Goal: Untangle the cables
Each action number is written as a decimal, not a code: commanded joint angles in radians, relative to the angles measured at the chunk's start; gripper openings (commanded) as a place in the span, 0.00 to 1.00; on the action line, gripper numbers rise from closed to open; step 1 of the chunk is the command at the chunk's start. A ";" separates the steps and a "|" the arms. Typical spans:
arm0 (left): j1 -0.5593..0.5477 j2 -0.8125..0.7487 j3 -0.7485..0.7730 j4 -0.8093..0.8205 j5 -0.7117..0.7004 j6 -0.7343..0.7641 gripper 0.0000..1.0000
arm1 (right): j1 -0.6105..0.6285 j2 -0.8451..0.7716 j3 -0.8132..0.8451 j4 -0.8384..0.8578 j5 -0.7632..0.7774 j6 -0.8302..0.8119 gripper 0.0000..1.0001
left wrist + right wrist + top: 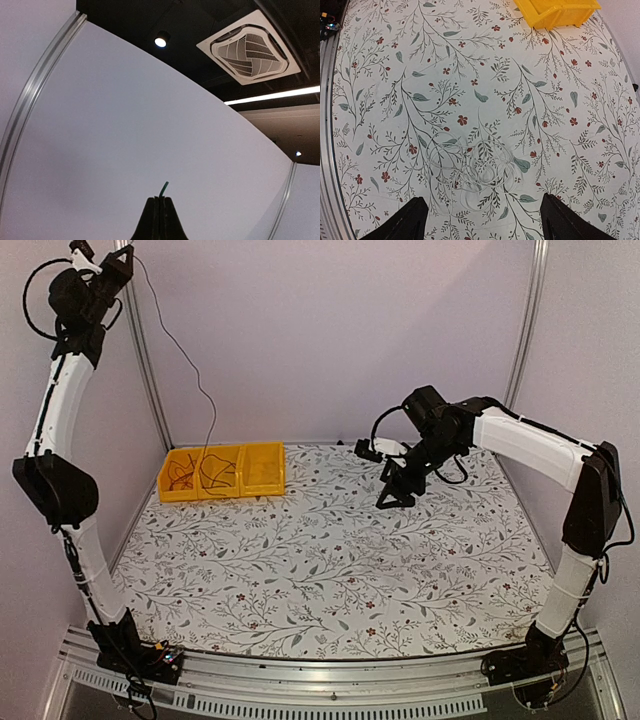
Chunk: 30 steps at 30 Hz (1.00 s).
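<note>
Table point(330, 570) is lying under a floral cloth, with pale wall panels standing around it. The left wrist view is pointing upward, showing 1 ceiling vent point(248, 47) and 1 round lamp point(160, 40).

Yellow bins point(262, 468): 3, sitting side by side at the far left of the table.

Cables:
- 1 dark cable point(214, 415) is running from the bins up to the raised left arm.
- 1 tangle of cables point(181, 476), red and dark, is lying in the leftmost bin. More black loops are lying in the middle bin. The strands are too thin to count.
- 1 pale cable point(475, 172) is lying coiled in loose overlapping loops on the table, well apart from the bins.

Left fingers point(116, 264) are sitting high at the far left corner. In the wrist view the left fingers point(159, 217) are pressing together on the dark cable, with 1 short greenish wire end point(164, 188) sticking out above the tips.

Right fingers point(392, 492) are pointing down over the far middle of the table. In the wrist view the right fingers point(407, 220) are standing wide apart and gripping nothing, with the pale cable showing in the gap between them.
</note>
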<state>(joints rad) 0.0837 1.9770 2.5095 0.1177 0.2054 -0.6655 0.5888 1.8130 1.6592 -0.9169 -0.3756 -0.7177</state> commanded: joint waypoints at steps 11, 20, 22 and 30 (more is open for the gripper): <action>0.034 0.062 0.059 0.276 0.052 -0.390 0.00 | 0.017 0.020 -0.001 0.001 0.018 0.006 0.82; 0.033 0.056 0.065 0.327 0.028 -0.455 0.00 | 0.026 0.034 0.003 0.004 0.018 0.006 0.82; 0.032 0.063 0.064 0.335 0.037 -0.472 0.00 | 0.029 0.037 0.002 0.006 0.021 0.007 0.82; 0.026 0.085 0.028 0.342 0.067 -0.456 0.00 | 0.035 0.039 -0.017 0.007 0.030 0.008 0.82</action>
<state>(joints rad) 0.1112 2.0377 2.5546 0.4366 0.2451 -1.1191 0.6163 1.8423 1.6562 -0.9157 -0.3550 -0.7177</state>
